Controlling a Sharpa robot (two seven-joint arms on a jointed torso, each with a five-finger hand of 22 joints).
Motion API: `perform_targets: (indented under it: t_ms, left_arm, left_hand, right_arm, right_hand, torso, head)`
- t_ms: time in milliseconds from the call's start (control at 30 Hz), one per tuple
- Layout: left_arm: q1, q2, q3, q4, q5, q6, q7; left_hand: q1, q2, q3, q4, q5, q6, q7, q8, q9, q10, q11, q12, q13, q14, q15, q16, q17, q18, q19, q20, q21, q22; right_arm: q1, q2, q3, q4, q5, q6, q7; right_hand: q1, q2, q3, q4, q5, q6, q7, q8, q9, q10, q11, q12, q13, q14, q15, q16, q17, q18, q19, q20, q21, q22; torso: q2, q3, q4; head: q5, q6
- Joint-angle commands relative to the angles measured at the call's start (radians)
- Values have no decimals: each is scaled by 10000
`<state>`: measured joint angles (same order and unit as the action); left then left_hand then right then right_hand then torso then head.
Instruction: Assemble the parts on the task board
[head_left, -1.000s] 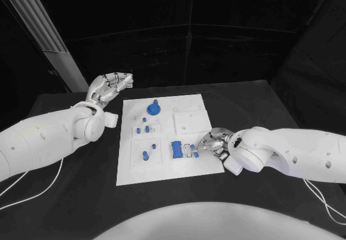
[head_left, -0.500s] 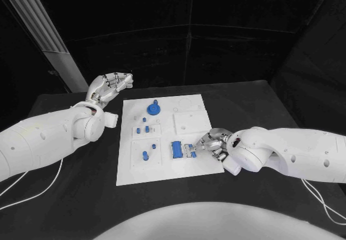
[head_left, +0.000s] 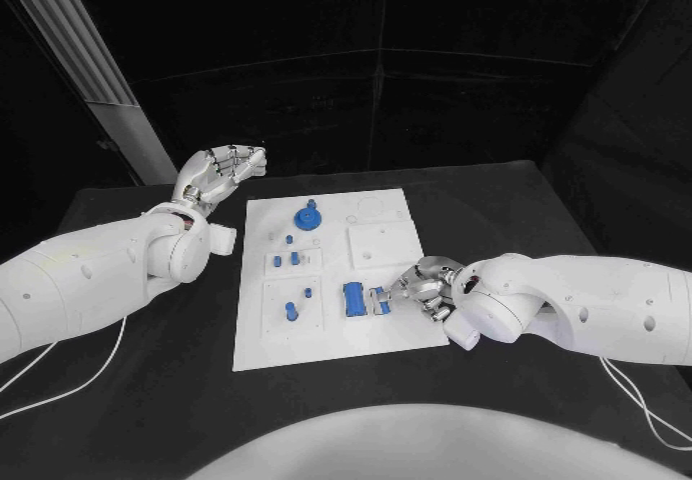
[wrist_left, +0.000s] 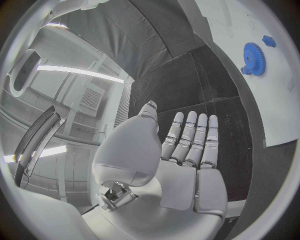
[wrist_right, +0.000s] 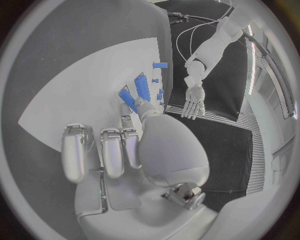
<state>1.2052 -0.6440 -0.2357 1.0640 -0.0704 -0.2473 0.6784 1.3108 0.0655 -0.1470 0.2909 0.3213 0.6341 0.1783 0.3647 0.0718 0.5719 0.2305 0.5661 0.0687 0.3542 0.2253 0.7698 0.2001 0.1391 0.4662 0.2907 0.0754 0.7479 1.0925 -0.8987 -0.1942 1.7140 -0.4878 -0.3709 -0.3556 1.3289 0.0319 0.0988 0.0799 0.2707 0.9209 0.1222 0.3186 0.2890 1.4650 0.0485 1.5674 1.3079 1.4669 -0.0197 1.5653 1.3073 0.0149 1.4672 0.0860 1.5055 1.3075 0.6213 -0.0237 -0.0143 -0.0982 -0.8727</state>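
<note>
Touching a blue part (head_left: 382, 300), right robot hand (head_left: 428, 285).

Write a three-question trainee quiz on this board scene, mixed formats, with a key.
1. True or false: the left hand is holding a part above the black table.
2. The right hand is at which edge of the white task board? A) far B) left C) right
3. Fill in: the round blue gear-shaped part sits near the board's ____ end.

Key: 1 false, it holds nothing and its fingers are apart; 2 C; 3 far.
</note>
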Motion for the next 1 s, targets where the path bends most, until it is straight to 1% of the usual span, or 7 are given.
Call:
perform_targets:
  t_ms: [33,200,433,600,700,833,1000]
  left_arm:
    - [15,4,4,-2,11,120,1603]
    - [15,8,4,-5,11,124,1602]
    - [14,13,4,-3,11,136,1594]
    - [14,14,4,-5,11,133,1591]
    - [14,14,4,-5,11,136,1590]
    - [13,16,4,-6,11,137,1591]
    - [12,17,4,-4,11,137,1593]
  left_hand:
    - [49,99,-70,9,50,-80,861,44,-11,-89,1,60,-16,-72,-22,42,-24,-203,-51,2,-49,-13]
    - [49,99,-70,9,50,-80,861,44,-11,-89,1,60,-16,-72,-22,42,-24,-203,-51,2,-49,-13]
    - [49,99,-70,9,50,-80,861,44,-11,-89,1,60,-16,-72,-22,42,-24,-203,-51,2,-49,-13]
    - [49,99,-70,9,50,-80,861,44,-11,-89,1,60,-16,-72,-22,42,-24,-203,-51,2,-49,-13]
    - [49,99,-70,9,50,-80,861,44,-11,-89,1,60,-16,-72,-22,42,-24,-203,-51,2,-49,-13]
    - [49,99,-70,9,50,-80,861,44,-11,-89,1,60,-16,-72,-22,42,-24,-203,-51,2,-49,-13]
    - [49,99,-70,9,50,-80,861,44,-11,-89,1,60,-16,-72,-22,42,-24,-203,-51,2,-49,-13]
  right_arm:
    - [15,29,2,-28,147,85,-58]
    - [15,87,2,-68,146,123,-181]
    - [15,144,2,-102,139,133,-325]
    - [15,181,2,-119,119,181,-454]
    - [15,190,2,-117,98,200,-513]
    - [15,205,2,-120,86,189,-545]
    - [15,247,2,-123,81,139,-590]
  right_hand:
    - [-112,22,-13,41,-31,-30,48,-60,-13,1058,54,34,2629,1039,66,55,2635,22,729,74,-65,2403]
    - [-130,3,-50,56,-85,-62,70,-95,-37,1058,75,34,2629,1039,76,55,2635,27,721,81,-84,2397]
    - [-220,-82,-209,119,-347,-81,110,-153,-89,1058,116,34,2629,1039,108,55,2635,34,707,111,-115,2387]
    - [-267,-96,-278,159,-460,-55,114,-157,-104,1058,122,34,2629,1039,118,55,2635,36,704,122,-123,2385]
    - [-381,-120,-405,251,-739,7,106,-143,-113,1058,118,34,2629,1039,120,55,2635,41,695,132,-144,2378]
    - [-500,-90,-534,368,-922,47,98,-138,-126,1058,111,34,2629,1039,114,55,2635,47,685,133,-166,2370]
    - [-568,36,-626,483,-875,207,36,-67,-109,1058,66,34,2629,1039,89,55,2635,51,679,119,-182,2365]
  torso:
    - [4,2,2]
    - [0,1,-5]
    - [3,3,-1]
    - [-2,1,-9]
    - [1,1,-4]
    - [0,3,-6]
    - [2,1,-1]
  head:
    - [0,1]
    - [7,1]
    - [19,1]
    - [26,1]
    - [32,1]
    - [38,1]
    - [31,1]
